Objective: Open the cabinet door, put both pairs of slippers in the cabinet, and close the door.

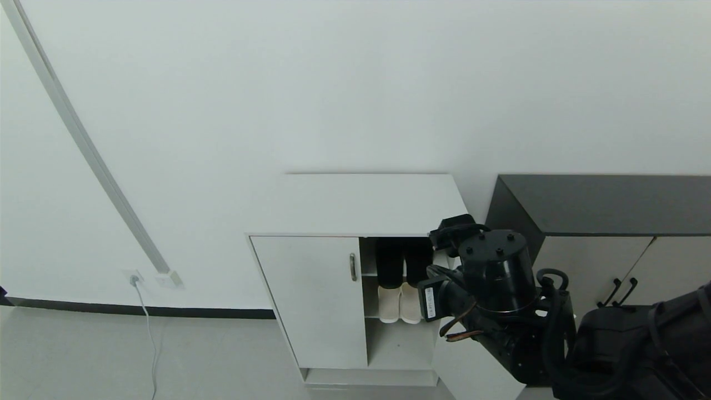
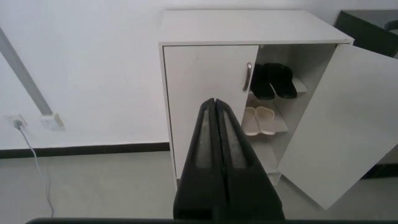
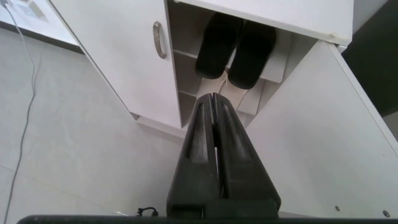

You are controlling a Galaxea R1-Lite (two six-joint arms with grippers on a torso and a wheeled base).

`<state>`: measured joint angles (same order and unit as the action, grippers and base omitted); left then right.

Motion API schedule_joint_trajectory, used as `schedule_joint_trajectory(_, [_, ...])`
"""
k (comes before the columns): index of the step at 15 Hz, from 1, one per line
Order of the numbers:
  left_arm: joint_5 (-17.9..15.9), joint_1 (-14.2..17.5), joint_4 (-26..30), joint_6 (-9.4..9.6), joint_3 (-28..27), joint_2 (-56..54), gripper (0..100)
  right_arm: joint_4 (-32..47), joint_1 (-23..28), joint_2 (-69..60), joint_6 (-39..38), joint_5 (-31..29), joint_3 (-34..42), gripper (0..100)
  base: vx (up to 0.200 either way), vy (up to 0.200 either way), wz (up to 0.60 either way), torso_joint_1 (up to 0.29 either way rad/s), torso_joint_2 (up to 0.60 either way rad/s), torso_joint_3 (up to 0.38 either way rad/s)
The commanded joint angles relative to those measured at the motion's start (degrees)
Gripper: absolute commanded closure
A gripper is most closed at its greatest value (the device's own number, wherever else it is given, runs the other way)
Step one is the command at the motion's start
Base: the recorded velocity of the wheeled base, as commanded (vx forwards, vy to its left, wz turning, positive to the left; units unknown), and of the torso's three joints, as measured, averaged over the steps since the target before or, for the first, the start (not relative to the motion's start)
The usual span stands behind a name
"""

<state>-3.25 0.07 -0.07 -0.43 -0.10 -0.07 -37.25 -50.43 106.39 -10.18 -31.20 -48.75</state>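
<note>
The white cabinet [image 1: 366, 203] stands against the wall with its left door [image 1: 311, 300] closed and its right door [image 2: 342, 124] swung open. A black pair of slippers [image 1: 397, 258] rests on the upper shelf. A white pair of slippers [image 1: 399, 303] sits on the shelf below it. My right arm [image 1: 494, 278] hangs in front of the cabinet's open side, covering most of the open door. The right gripper [image 3: 212, 98] is shut and empty, just below the black slippers [image 3: 236, 53]. My left gripper [image 2: 214, 102] is shut and empty, well back from the cabinet, facing the closed door.
A dark-topped cabinet [image 1: 600, 203] with two handles stands right beside the white one. A wall socket with a cable [image 1: 133, 278] and a slanted wall conduit [image 1: 83, 139] lie to the left. Bare floor [image 1: 139, 355] stretches in front.
</note>
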Motion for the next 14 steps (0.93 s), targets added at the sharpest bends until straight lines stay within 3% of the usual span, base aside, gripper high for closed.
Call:
schedule_joint_trajectory(1, [0.0, 0.01, -0.01, 0.08, 0.01, 0.07, 100, -0.01, 0.33, -0.04, -0.02, -0.01, 0.06, 100, 0.0, 0.0, -0.6, 0.002, 0.0, 0.007])
schedule_joint_trajectory(7, [0.0, 0.01, -0.01, -0.01, 0.01, 0.07, 100, -0.01, 1.13, 0.14, 0.34, -0.01, -0.03, 100, 0.0, 0.0, -0.6, 0.003, 0.0, 0.002])
schedule_joint_trajectory(14, [0.09, 0.01, -0.01, -0.01, 0.01, 0.07, 100, -0.1, 1.65, 0.58, 0.34, -0.01, -0.03, 100, 0.0, 0.0, 0.0, 0.0, 0.0, 0.0])
